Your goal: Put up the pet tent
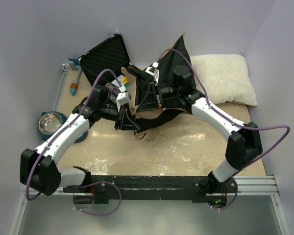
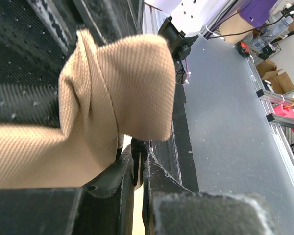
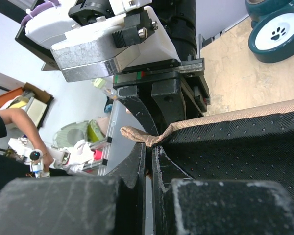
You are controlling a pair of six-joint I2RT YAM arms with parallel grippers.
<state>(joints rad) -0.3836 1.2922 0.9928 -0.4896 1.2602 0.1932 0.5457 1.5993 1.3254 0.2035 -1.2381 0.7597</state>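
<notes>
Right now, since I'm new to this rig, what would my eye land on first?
The tent draws the eye first: a crumpled heap of tan and black fabric at mid-table. The left tool and right tool are both pinched shut on its tan hem, close together. Behind it, a white pillow lies back right and an open black case back left.

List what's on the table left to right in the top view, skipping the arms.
steel bowl → small blue-handled item → black case → pet tent → white pillow.
</notes>
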